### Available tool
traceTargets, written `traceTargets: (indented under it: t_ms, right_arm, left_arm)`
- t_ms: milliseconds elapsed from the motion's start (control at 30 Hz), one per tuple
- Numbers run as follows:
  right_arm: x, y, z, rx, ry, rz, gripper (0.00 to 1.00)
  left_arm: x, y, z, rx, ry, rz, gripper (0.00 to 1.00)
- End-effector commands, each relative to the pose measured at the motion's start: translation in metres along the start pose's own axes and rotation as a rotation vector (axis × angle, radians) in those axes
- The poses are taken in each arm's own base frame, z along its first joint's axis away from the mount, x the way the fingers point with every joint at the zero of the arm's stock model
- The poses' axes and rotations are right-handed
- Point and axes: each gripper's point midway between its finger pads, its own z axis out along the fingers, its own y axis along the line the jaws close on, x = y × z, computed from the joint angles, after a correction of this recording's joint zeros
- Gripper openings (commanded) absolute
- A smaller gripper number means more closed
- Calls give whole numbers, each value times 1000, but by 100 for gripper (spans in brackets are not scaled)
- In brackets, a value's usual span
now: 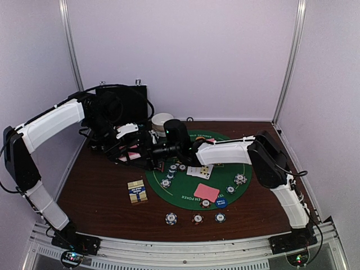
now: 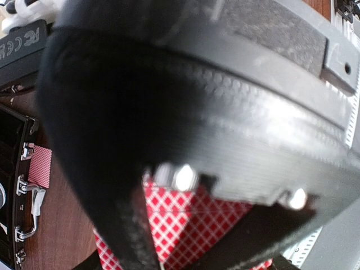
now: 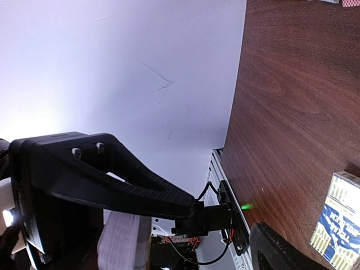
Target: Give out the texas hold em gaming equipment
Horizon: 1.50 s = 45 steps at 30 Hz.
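Observation:
My left gripper (image 1: 134,153) hangs over the table's back left and is shut on a stack of red-checked playing cards (image 2: 185,219), whose pink backs (image 1: 130,156) show in the top view. My right gripper (image 1: 159,149) reaches left across the green poker mat (image 1: 183,194) and ends right beside those cards. In the right wrist view its fingers (image 3: 112,174) stand wide apart, with a pale slab (image 3: 118,242) near the upper one. On the mat lie face-up cards (image 1: 199,171), a pink card (image 1: 206,192), a blue disc (image 1: 221,202) and several striped chips (image 1: 240,179).
Three chips (image 1: 197,218) lie in a row on the wood in front of the mat. A yellow and blue card box (image 1: 137,192) sits left of the mat and also shows as the card box (image 3: 337,225). Stacked white bowls (image 1: 162,121) and a black case (image 1: 121,104) stand at the back.

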Motion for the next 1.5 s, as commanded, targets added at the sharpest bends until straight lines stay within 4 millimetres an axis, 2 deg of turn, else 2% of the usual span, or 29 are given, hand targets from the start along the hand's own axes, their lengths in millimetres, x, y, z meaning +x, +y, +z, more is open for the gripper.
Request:
traceTargets:
  t_ms: [0,200,400,533,733,933,1233,1467]
  right_arm:
    - [-9,-9,-12,38,-40,-9,79]
    - [-9,-16,-29,81,-45,-18,75]
    - [-8,-2,-42,87,-46,-57,71]
    - [-8,13,-45,66,-40,-77,67]
    - [-7,27,-47,36,-31,-77,56]
    - [-7,41,-47,1,-30,-78,53]
    - [-8,45,-47,-18,-20,-67,47]
    - [-10,51,-57,-23,-32,-69,39]
  left_arm:
    - [-12,-2,-10,-5,-50,25,0]
    - [-11,-1,-10,-11,-44,29,0]
    - [-9,-2,-9,-12,-41,29,0]
    - [-9,-1,-9,-16,-39,31,0]
    - [-5,1,-6,-22,-22,29,0]
    - [-3,2,-5,-29,-18,33,0]
    - [0,3,-3,-37,-7,39,0]
    - [2,4,-1,-41,0,40,0]
